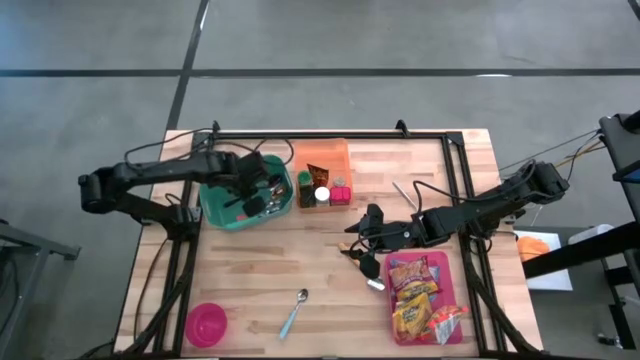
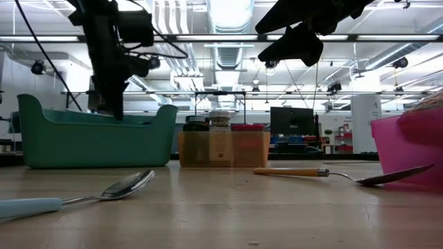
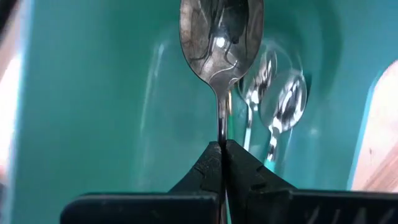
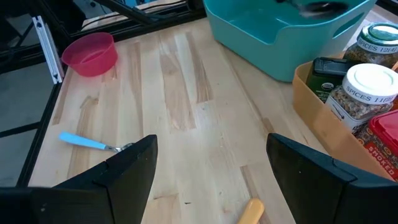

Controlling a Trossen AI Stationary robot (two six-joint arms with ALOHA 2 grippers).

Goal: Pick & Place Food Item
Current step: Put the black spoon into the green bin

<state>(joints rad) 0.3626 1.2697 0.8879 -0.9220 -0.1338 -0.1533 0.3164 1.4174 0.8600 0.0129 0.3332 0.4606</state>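
My left gripper (image 3: pixel 222 152) reaches down into the teal bin (image 1: pixel 214 208), shut on a metal spoon (image 3: pixel 221 37). More spoons (image 3: pixel 277 102) lie on the bin's floor. In the low view the bin's wall (image 2: pixel 97 138) hides the fingers. My right gripper (image 4: pixel 211 149) hovers open over the middle of the table (image 1: pixel 362 235), touching nothing. Snack packets (image 1: pixel 415 298) lie in a pink tray (image 1: pixel 457 272) at the near right. Spice jars (image 4: pixel 367 87) stand in an orange bin (image 1: pixel 322 158). My left gripper pinches the spoon's thin neck (image 3: pixel 221 127), just behind the bowl, between its two fingertips. The fingers come steeply from above and the stem runs across them. The spoon's bowl sticks out roughly level in the bin, over the spoons on its floor; whether it touches them I cannot tell.
A blue-handled spoon (image 1: pixel 294 313) and a pink bowl (image 1: pixel 206 324) lie near the front edge. A yellow-handled spoon (image 2: pixel 318 173) lies under my right gripper. Bare wood stretches between the teal bin and the front edge.
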